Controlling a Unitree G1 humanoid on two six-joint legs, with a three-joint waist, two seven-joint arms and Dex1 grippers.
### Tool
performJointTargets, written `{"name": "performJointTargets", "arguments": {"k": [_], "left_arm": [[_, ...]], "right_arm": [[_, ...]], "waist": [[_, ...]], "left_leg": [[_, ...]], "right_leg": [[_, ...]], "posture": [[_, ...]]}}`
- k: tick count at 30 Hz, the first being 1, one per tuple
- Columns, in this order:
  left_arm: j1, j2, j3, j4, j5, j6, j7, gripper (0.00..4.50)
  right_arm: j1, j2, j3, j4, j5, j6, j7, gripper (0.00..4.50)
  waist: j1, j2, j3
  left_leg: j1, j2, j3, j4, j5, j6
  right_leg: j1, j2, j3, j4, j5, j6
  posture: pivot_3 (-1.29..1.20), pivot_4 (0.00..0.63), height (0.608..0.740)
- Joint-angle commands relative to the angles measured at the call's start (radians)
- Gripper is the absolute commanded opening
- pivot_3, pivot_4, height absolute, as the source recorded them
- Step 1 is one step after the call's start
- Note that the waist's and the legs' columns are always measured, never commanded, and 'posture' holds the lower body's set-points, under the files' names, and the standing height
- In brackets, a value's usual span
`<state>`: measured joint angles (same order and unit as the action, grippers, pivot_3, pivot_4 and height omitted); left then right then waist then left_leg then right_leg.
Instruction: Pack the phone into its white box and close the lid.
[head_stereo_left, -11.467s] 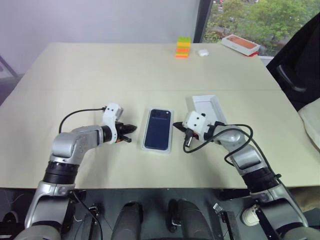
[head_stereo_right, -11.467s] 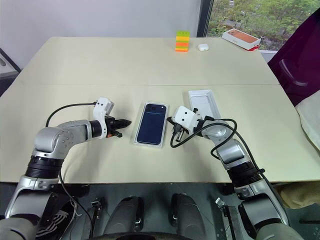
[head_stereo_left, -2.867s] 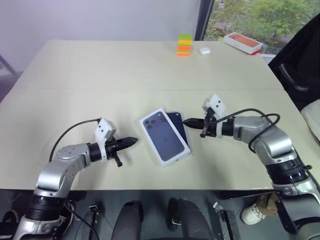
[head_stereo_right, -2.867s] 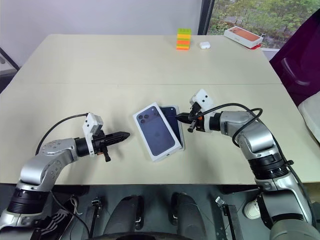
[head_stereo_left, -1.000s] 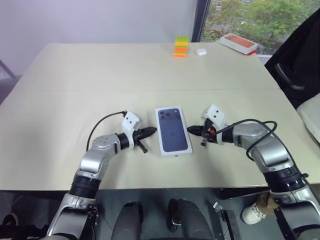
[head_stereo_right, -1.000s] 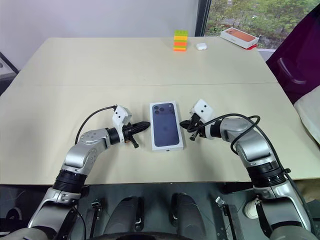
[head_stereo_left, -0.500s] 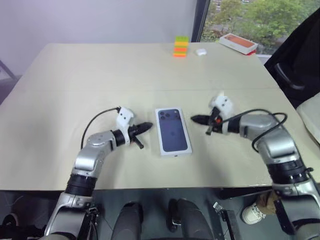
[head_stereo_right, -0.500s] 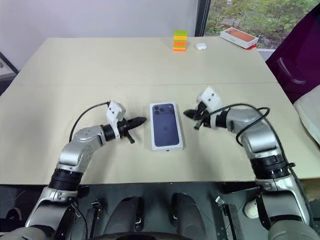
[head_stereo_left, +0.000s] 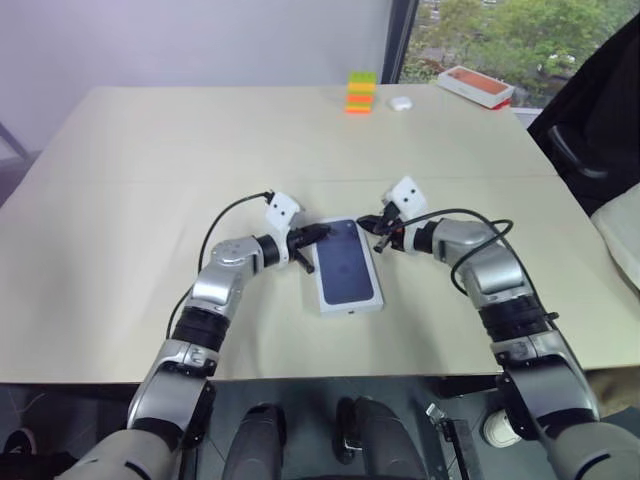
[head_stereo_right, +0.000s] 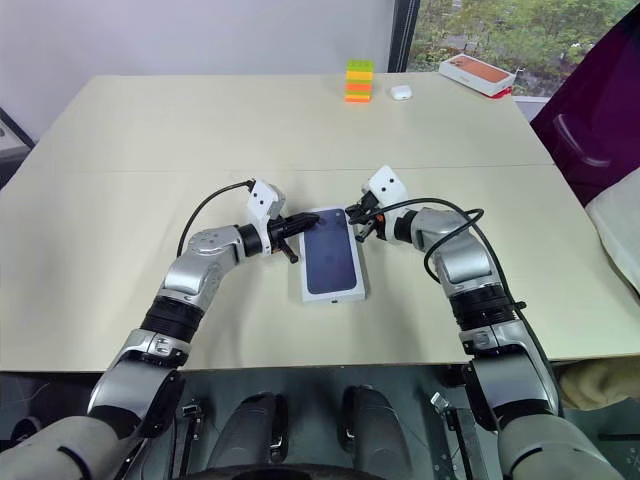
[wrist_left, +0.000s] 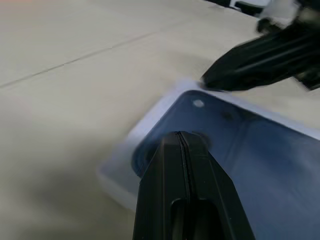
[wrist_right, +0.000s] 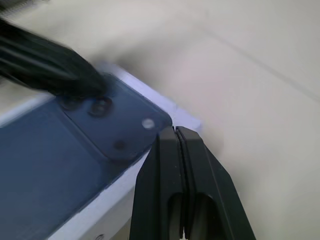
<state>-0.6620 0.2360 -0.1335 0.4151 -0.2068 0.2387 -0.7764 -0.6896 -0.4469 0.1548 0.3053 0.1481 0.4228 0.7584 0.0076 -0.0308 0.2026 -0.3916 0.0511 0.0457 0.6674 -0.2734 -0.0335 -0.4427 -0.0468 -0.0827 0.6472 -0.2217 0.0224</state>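
Observation:
The lid (head_stereo_left: 347, 270), white with a dark phone picture on top, sits closed over the white box in the middle of the table. The phone is hidden under it. My left gripper (head_stereo_left: 322, 231) is shut, and its tip rests over the lid's far left corner. My right gripper (head_stereo_left: 364, 222) is also shut, with its tip at the lid's far right corner. The two tips almost meet over that far end. In the left wrist view my shut left gripper (wrist_left: 181, 137) lies over the printed lid (wrist_left: 260, 165). The right wrist view shows the right gripper (wrist_right: 175, 132) at the lid's corner (wrist_right: 55, 160).
A stack of coloured bricks (head_stereo_left: 362, 94) and a small white case (head_stereo_left: 401, 103) stand at the table's far edge. An orange-topped white box (head_stereo_left: 476, 86) lies beyond them at the far right. A dark chair (head_stereo_left: 590, 130) stands beside the table on the right.
Both grippers have moved inward and forward, from beside the box onto the far end of the lid. The box has stayed where it was.

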Motion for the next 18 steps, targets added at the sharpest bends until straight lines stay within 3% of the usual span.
{"name": "performJointTargets", "arguments": {"k": [1, 12, 18], "left_arm": [[0.042, 0.033, -0.036, -0.034, 0.029, 0.003, -0.048, 0.00], [0.182, 0.128, -0.058, -0.268, -0.053, 0.107, -0.226, 0.00], [0.258, 0.158, -0.064, -0.357, -0.072, 0.146, -0.243, 0.00]], "right_arm": [[0.042, -0.030, 0.014, -0.072, 0.007, 0.010, 0.065, 0.03], [0.273, -0.222, 0.001, -0.465, 0.191, 0.219, 0.326, 0.03], [0.345, -0.286, -0.002, -0.541, 0.214, 0.183, 0.376, 0.03]], "waist": [[0.000, 0.000, 0.000], [0.005, 0.001, -0.001], [0.005, 0.001, -0.001]], "left_leg": [[0.000, 0.000, 0.000, 0.000, 0.000, 0.000], [0.002, 0.000, -0.001, 0.000, 0.000, 0.000], [0.002, 0.000, -0.001, 0.000, 0.000, 0.000]], "right_leg": [[0.000, 0.000, 0.000, 0.000, 0.000, 0.000], [0.003, 0.000, 0.000, 0.000, 0.000, 0.000], [0.003, 0.000, 0.000, -0.001, -0.002, 0.003]], "posture": [[0.00, 0.150, 0.740], [0.00, 0.150, 0.740], [0.00, 0.150, 0.740]]}}
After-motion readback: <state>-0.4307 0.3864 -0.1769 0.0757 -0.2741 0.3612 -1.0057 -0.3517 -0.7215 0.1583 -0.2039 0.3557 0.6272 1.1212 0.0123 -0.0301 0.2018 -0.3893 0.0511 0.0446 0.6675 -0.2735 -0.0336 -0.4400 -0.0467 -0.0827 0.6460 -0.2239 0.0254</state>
